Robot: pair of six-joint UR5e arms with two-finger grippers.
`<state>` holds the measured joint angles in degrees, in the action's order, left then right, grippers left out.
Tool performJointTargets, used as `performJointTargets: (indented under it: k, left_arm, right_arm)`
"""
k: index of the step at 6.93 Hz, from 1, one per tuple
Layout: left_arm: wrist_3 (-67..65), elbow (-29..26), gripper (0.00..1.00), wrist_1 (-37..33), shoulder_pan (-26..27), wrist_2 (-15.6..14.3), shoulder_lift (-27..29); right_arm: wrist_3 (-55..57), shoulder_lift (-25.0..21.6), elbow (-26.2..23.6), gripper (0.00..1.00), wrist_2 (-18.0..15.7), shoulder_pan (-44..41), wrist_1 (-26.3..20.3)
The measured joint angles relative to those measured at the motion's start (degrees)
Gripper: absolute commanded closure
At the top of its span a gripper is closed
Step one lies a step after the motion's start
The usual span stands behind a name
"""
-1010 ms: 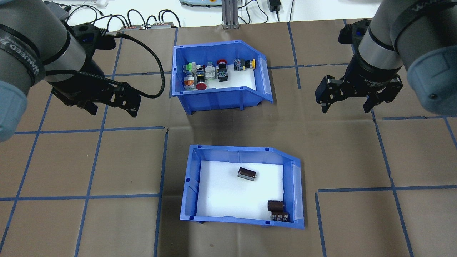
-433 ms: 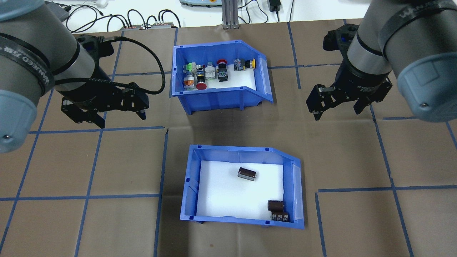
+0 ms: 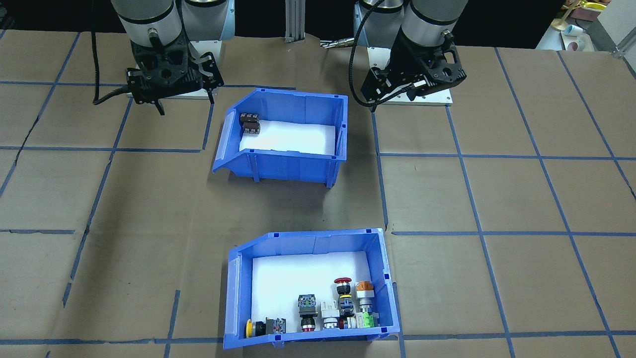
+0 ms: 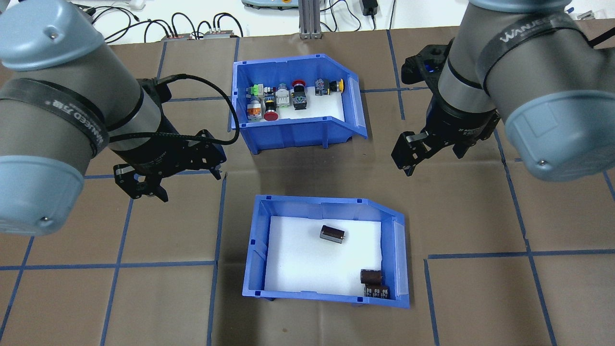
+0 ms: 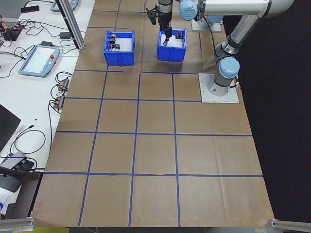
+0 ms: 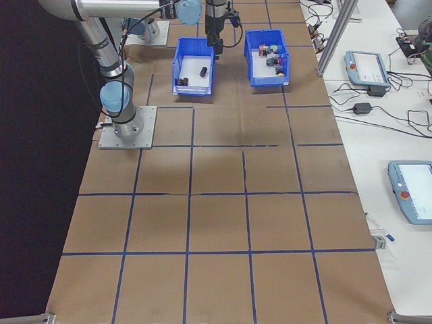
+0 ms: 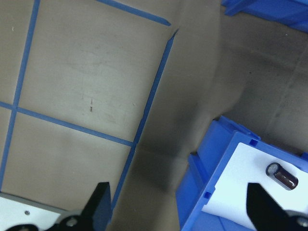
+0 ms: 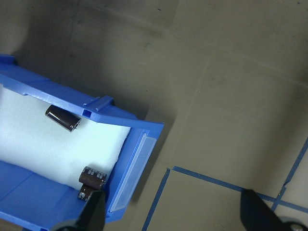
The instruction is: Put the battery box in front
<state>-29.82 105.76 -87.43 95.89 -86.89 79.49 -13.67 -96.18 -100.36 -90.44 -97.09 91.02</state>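
Note:
The battery box (image 4: 254, 250) is a blue bin with a white foam liner and three dark cylinders (image 4: 332, 234). It stands on the robot's side of the table, its sloped side to the robot's right. It also shows as the battery box (image 3: 283, 166) in the front-facing view. My left gripper (image 4: 190, 187) hangs open, off the box's far left corner. My right gripper (image 4: 432, 163) hangs open, off its far right corner. Neither touches the box. The left wrist view shows the box's corner (image 7: 211, 178), the right wrist view its sloped end (image 8: 139, 149).
A second blue bin (image 4: 293, 132) with colourful push-button switches stands farther from the robot, in line with the battery box. Brown paper with blue tape lines covers the table. Cables and devices lie beyond the far edge.
Both arms have swung inward and toward the robot's side. The left gripper moved right and nearer the battery box, the right gripper moved left toward it. Both bins stayed put.

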Motion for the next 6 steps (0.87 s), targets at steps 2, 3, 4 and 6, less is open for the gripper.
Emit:
performJointTargets:
  k: [2,3,4,6]
  left_arm:
    - [-19.71,1.45,0.01,1.22,6.64,0.14,0.08]
    - [-32.79,3.41,0.01,1.72,9.98,1.19,-0.1]
    - [-44.74,5.87,0.01,2.28,12.4,4.47,-0.38]
    - [-61.48,10.07,0.01,3.55,14.53,9.27,-0.82]
  right_arm:
    - [-5.68,0.76,0.26,0.0,-0.18,-1.77,0.41]
    - [-12.11,2.28,0.92,0.0,-0.21,-1.97,1.73]
    - [-19.22,5.45,3.02,0.0,-0.2,-2.02,3.45]
    - [-29.78,14.08,11.98,0.0,-0.1,-2.32,4.4]
